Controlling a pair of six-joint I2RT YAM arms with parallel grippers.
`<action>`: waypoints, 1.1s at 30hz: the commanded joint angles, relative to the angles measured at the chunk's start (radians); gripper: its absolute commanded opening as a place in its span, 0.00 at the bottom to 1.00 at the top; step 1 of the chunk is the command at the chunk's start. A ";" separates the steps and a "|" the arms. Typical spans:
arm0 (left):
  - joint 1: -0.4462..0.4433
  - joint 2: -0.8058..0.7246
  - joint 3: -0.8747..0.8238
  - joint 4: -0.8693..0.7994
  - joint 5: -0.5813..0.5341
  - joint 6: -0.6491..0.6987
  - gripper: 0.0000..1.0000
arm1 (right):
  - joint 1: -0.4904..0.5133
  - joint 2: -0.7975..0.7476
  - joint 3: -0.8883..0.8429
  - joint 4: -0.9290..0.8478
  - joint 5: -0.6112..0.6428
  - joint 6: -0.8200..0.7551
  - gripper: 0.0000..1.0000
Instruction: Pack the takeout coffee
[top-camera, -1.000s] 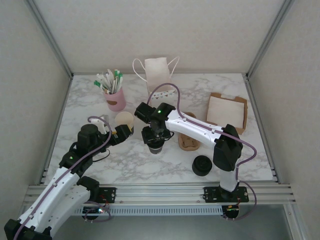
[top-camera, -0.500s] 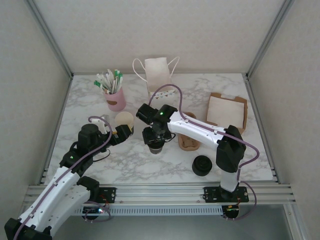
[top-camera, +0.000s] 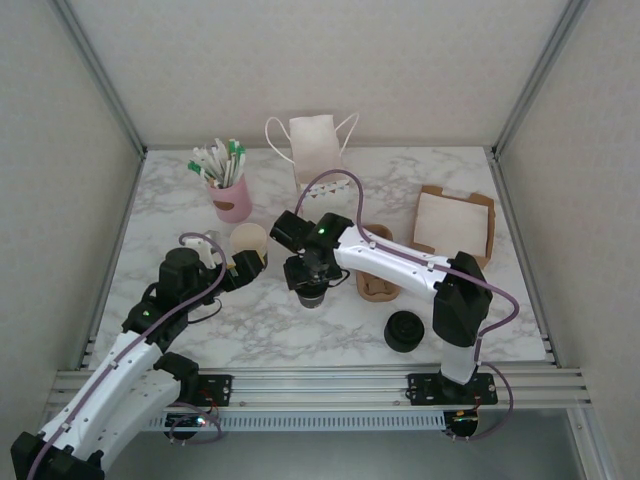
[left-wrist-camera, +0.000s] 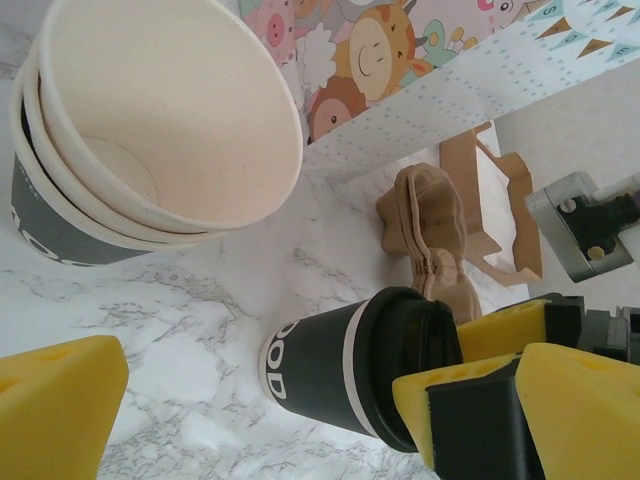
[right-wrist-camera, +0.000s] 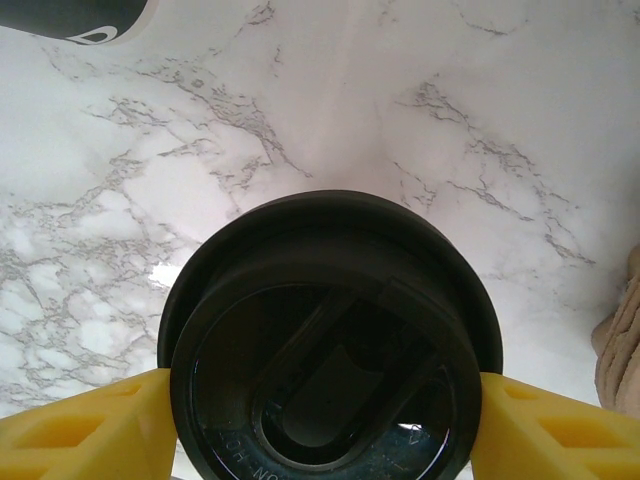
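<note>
The takeout coffee (top-camera: 312, 293), a dark paper cup with a pale band and a black lid, stands upright on the marble near the table's middle. My right gripper (top-camera: 312, 278) hangs straight over it. In the right wrist view its yellow pads (right-wrist-camera: 90, 425) press both sides of the lid (right-wrist-camera: 330, 340), so my right gripper (right-wrist-camera: 325, 428) is shut on it. My left gripper (top-camera: 250, 264) is open just left of the coffee (left-wrist-camera: 330, 370), with nothing between its fingers (left-wrist-camera: 55, 410). A stack of lidless cream cups (top-camera: 249, 240) (left-wrist-camera: 150, 120) stands right beside it.
A pink cup of stirrers (top-camera: 232, 196) and a paper bag (top-camera: 317, 148) stand at the back. A brown cup carrier (top-camera: 378, 285) lies right of the coffee, a stack of black lids (top-camera: 404, 331) near the front, and a brown tray of napkins (top-camera: 455, 222) at right.
The right arm's forearm has drifted slightly to the right while its gripper stays on the lid. The left arm has barely moved.
</note>
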 joint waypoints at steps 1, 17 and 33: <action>0.011 -0.002 -0.008 0.024 0.012 0.016 1.00 | 0.032 0.053 -0.075 -0.119 -0.004 0.017 0.70; 0.015 0.006 -0.010 0.028 0.015 0.013 1.00 | 0.037 0.074 -0.176 -0.053 -0.030 0.011 0.69; 0.017 -0.001 0.012 0.007 0.006 0.012 1.00 | 0.037 0.047 -0.094 -0.076 -0.007 -0.030 0.74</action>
